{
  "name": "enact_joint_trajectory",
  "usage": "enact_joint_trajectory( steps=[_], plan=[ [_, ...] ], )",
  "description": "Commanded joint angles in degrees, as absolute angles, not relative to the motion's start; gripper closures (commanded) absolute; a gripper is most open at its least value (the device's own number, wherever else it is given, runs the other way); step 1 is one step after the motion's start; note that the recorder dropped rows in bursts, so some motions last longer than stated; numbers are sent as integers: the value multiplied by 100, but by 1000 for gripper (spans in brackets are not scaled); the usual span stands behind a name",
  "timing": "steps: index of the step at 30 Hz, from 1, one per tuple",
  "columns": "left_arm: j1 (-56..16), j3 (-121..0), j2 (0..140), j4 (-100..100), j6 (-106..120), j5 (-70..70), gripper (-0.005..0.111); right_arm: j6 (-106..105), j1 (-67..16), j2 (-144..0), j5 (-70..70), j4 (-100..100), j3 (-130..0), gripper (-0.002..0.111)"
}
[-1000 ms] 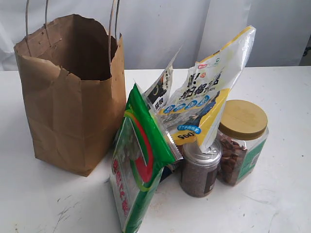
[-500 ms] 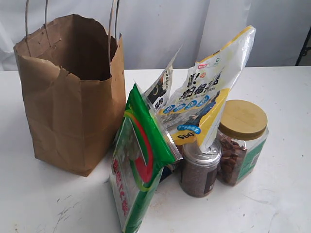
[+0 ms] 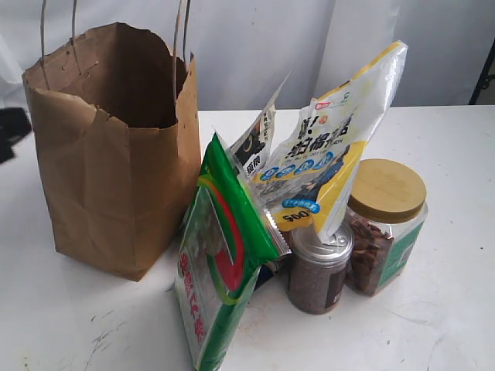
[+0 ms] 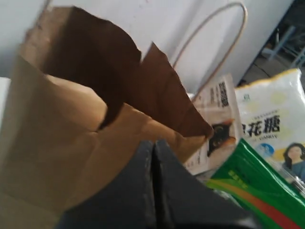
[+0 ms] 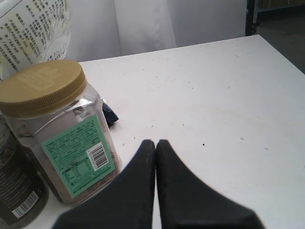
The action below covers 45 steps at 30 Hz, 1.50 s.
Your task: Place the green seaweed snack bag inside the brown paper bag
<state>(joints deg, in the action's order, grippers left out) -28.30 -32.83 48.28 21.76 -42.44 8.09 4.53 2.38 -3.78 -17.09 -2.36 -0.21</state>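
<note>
On the bench (image 3: 433, 325), green seaweed snack bag (image 3: 220, 267) is being observed standing at lower centre, just beside brown paper bag (image 3: 116, 185) at upper left. The left tool (image 4: 153, 191) and right tool (image 5: 156, 176) are being shown pinched together, empty.

Beyond the left gripper's (image 4: 154, 143) fingertips, the yellow-and-white pouch (image 4: 271, 119) is showing the bold dark characters 花糖, and in the exterior view its yellow band is carrying "500". The green seaweed snack bag (image 3: 220, 263) is bearing red lettering too blurred to read. Just beside the right gripper's (image 5: 156, 142) fingers, the gold-lidded jar (image 5: 47, 86) is displaying a green label (image 5: 78, 160) with a barcode and print too small to read. The dark jar (image 5: 16, 191) next to it is showing another barcode.
</note>
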Motion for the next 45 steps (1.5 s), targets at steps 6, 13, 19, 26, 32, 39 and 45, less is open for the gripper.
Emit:
enact_joint_trajectory(
  steps=[6, 13, 19, 26, 32, 39, 45],
  plan=[
    [-3424, -3256, 5298, 2181, -4011, -274, 107, 465, 231, -350, -1681, -240, 0, 108],
    [-3424, -3153, 5334, 2282, -3674, -35, 106, 465, 231, -350, -1681, -240, 0, 108],
    [-3424, -3153, 5294, 1861, -3743, 795, 83, 465, 231, -350, -1681, -240, 0, 108],
    [-3775, -3153, 4746, 266, -1857, 1854, 44, 465, 231, -350, -1681, -240, 0, 108],
    [-4099, -3129, 4527, -1435, -377, 2495, 24, 465, 231, -350, -1681, -240, 0, 108],
    [-5177, -2679, 5429, -3098, 951, 1092, 24, 465, 231, -350, -1681, -240, 0, 108],
    [-6009, -2667, 5657, -3098, 1097, 423, 24, 465, 231, -350, -1681, -240, 0, 108]
  ],
)
